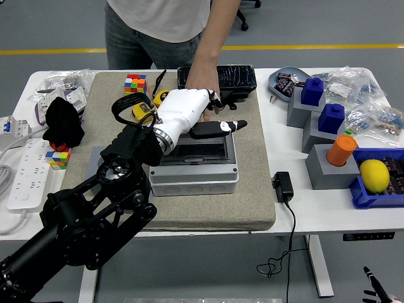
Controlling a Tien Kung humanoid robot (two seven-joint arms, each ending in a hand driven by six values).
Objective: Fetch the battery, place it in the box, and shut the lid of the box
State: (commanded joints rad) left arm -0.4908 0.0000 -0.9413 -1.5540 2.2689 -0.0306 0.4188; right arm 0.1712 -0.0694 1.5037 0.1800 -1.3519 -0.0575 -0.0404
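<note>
Head view. The robot's left arm (pixel 95 214) enters from the lower left and reaches over a grey felt mat (pixel 252 189) on the white table (pixel 328 208). Its white left hand (pixel 186 113) hovers above the far edge of the grey box (pixel 192 170), fingers (pixel 218 129) extended forward with black tips, loosely spread and gripping nothing that can be seen. The box sits at the centre of the mat with its dark-windowed lid (pixel 192 150) lying down over the body. No battery can be made out; whether it lies inside the box cannot be told. A person stands at the far side of the table; the person's hand (pixel 201 85) reaches down just behind the robot hand, touching or nearly touching the far edge of the box, in front of a black tray (pixel 237 79). On the mat, far left, lie a Rubik's cube (pixel 134 84) and a yellow tape measure (pixel 142 110). A black cloth (pixel 63 123) and a white power strip (pixel 28 173) lie at the left of the table. At the right stand grey blocks with blue pieces (pixel 319 107), an orange cylinder (pixel 344 150), and a blue bin holding a lemon (pixel 374 175). A black adapter (pixel 283 187) rests beside the mat. Of the right hand only fingertips (pixel 379 291) show at the lower right corner.
</note>
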